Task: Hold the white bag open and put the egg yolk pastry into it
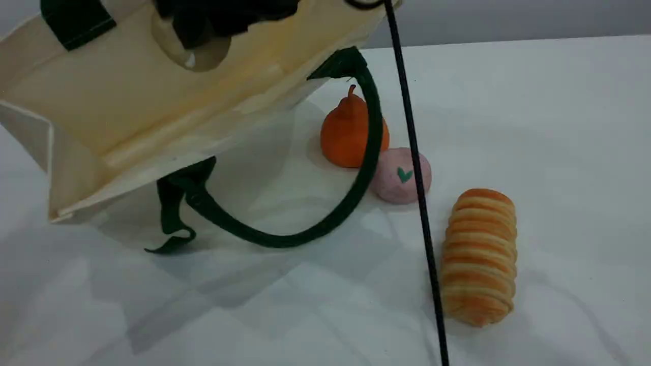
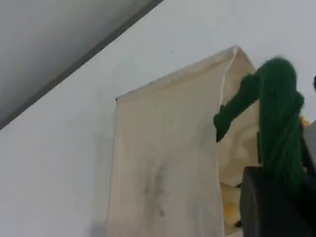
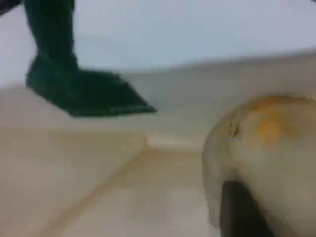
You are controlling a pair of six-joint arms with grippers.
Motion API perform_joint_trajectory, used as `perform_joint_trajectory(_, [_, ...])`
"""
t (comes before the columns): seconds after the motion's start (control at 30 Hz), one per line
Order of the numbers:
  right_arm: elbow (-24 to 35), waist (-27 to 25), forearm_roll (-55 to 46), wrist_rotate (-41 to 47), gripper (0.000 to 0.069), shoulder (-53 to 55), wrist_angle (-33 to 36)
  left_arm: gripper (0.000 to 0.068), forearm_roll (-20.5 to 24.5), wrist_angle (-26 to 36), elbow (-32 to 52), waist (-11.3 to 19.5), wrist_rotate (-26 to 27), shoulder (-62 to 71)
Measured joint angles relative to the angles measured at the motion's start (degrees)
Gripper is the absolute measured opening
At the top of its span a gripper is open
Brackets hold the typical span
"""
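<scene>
Where it stands: resting on the table, the white bag [image 1: 152, 117] fills the upper left of the scene view, tilted with its mouth toward the camera so the cream lining shows.
Bag look: cream-white canvas, with a dark green patch near the top left corner of the frame.
Handles: one thick dark green rope handle [image 1: 285, 238] droops from the lower rim in a wide loop that reaches the table beside the bag; the other handle [image 2: 279, 113] rises at the right of the left wrist view.
Pastry: the egg yolk pastry [image 3: 269, 153] is a pale beige ball with a yellow-orange blotch, at the lower right of the right wrist view, inside the bag; in the scene view it shows as a pale round shape at top centre, under dark gripper parts.
Right gripper: the right gripper [image 3: 242, 212] is clamped on the pastry, one dark fingertip pressed against its underside.
Left gripper: the left gripper [image 2: 276, 197] is closed on the green handle, at the lower right of its view.
Table: white table [image 1: 559, 152], with a grey wall behind along the top edge.
Other items: right of centre stand an orange pear-shaped piece [image 1: 348, 133], a pink ball [image 1: 396, 175] with a green heart, and a striped golden bread roll [image 1: 479, 256] at the lower right.
Cable: a thin black cable [image 1: 414, 173] runs down the frame in front of the pink ball.
</scene>
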Motion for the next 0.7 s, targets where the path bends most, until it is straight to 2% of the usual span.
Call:
perform_joint_trajectory(0.3, [0.05,0.37,-0.11,-1.93,0.0228,2.27,-7.63,0.0097,0.59,-0.04,0.00,0.00,0.00,0.00])
perform_joint_trajectory(0.5, [0.05,0.61,-0.24,-1.93,0.0233,2.27,-9.24,0.0097,0.59,-0.04,0.00,0.00,0.00,0.00])
perform_joint_trajectory(0.57, [0.05,0.61,-0.24,-1.93,0.0267,2.27,-9.08,0.0097,0.59,-0.04,0.00,0.00,0.00,0.00])
perform_joint_trajectory(0.7, [0.05,0.64,0.48,-1.72,0.0418,2.27,-8.41,0.0097,0.59,-0.04,0.00,0.00,0.00,0.00])
